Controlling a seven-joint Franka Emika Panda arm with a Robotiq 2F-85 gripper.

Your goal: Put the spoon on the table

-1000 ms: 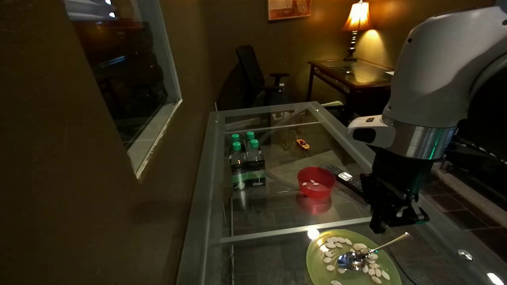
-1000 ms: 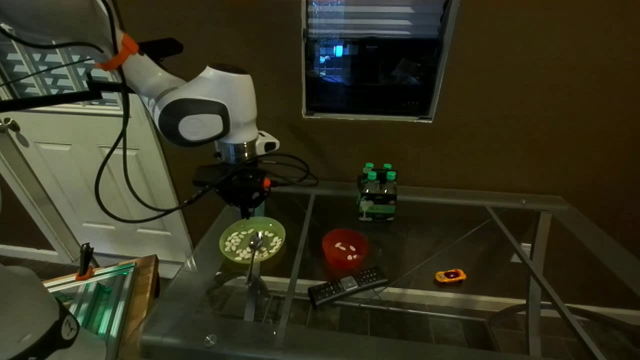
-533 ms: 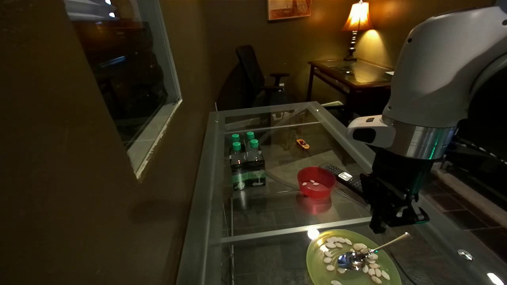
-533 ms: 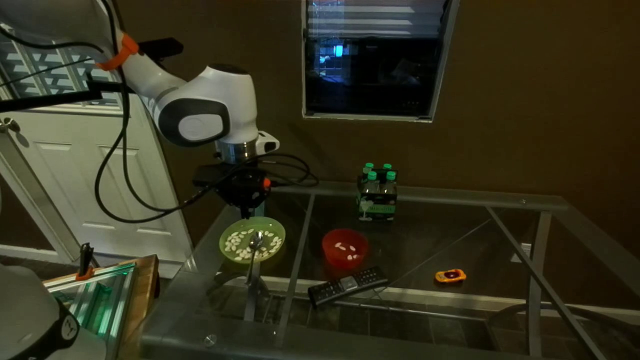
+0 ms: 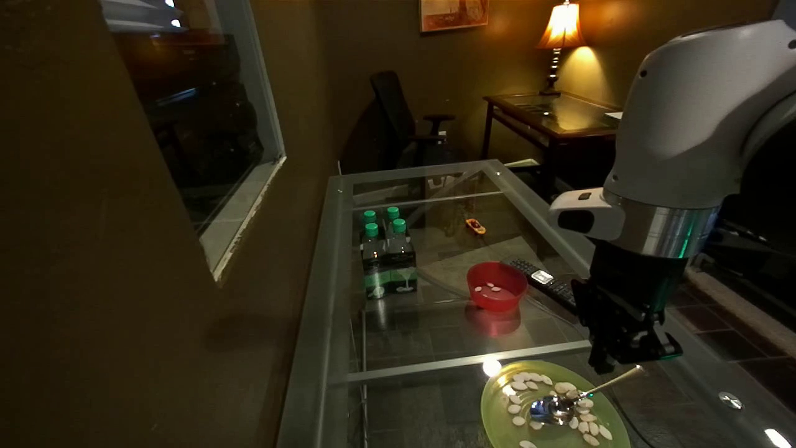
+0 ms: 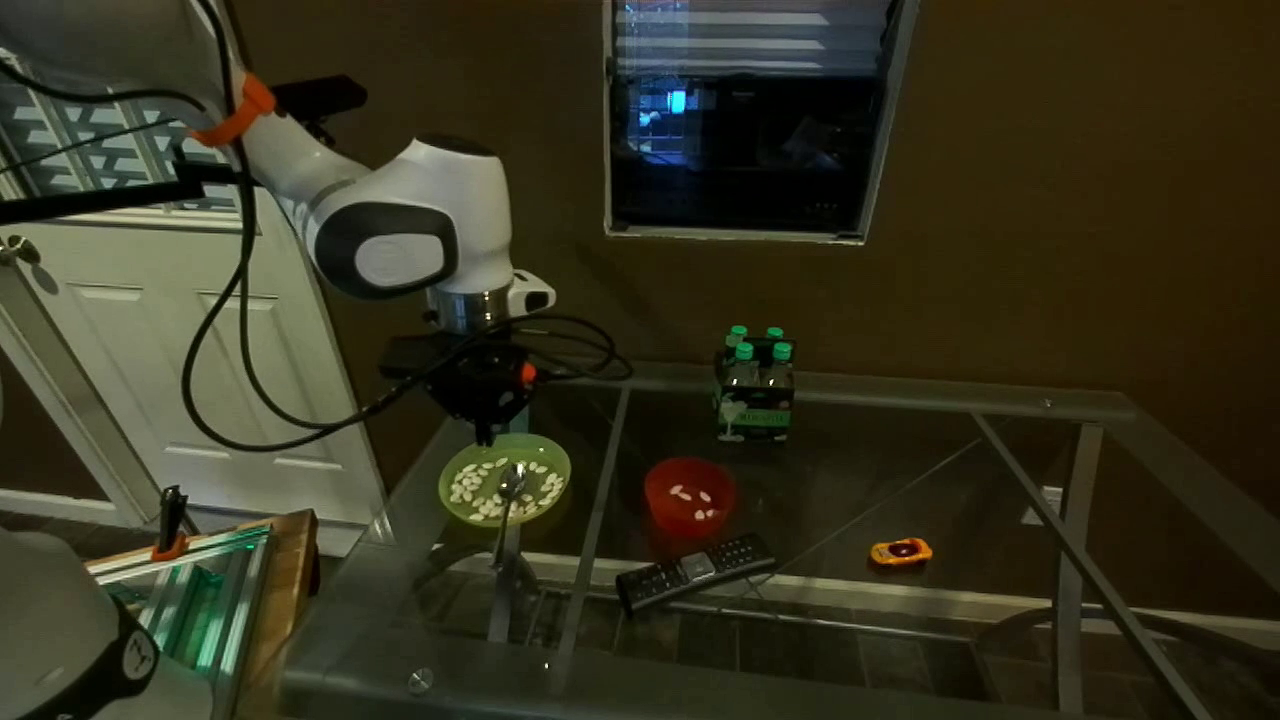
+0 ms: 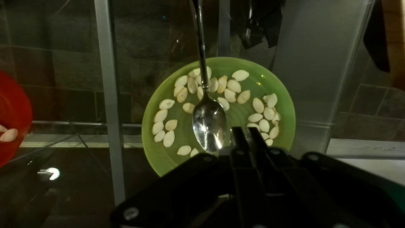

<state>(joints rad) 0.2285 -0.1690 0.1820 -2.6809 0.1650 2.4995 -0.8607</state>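
Observation:
A shiny metal spoon (image 7: 208,123) lies with its bowl among pale seeds on a green plate (image 7: 283,95). Its slender handle crosses the rim and sticks out past it, as both exterior views also show. The plate stands on the glass table (image 5: 314,348), near one end. Over the plate hangs my gripper (image 7: 246,129), fingers pointing down and brought together with only a sliver of gap and nothing held. In the wrist view its fingertips appear just right of the spoon's bowl, apart from it. An exterior view puts the gripper (image 6: 484,438) above the plate's far rim.
A red bowl (image 6: 690,500) with a few seeds sits beside the plate. A black remote (image 6: 697,570), a small orange toy car (image 6: 901,552) and a carton of green-capped bottles (image 6: 755,400) also stand on the table. A wall with a window (image 6: 750,150) runs along its back.
My arm has sunk slightly and shifted a little sideways, mostly in the last half second. The gripper stays shut; spoon, plate and the other objects have not moved.

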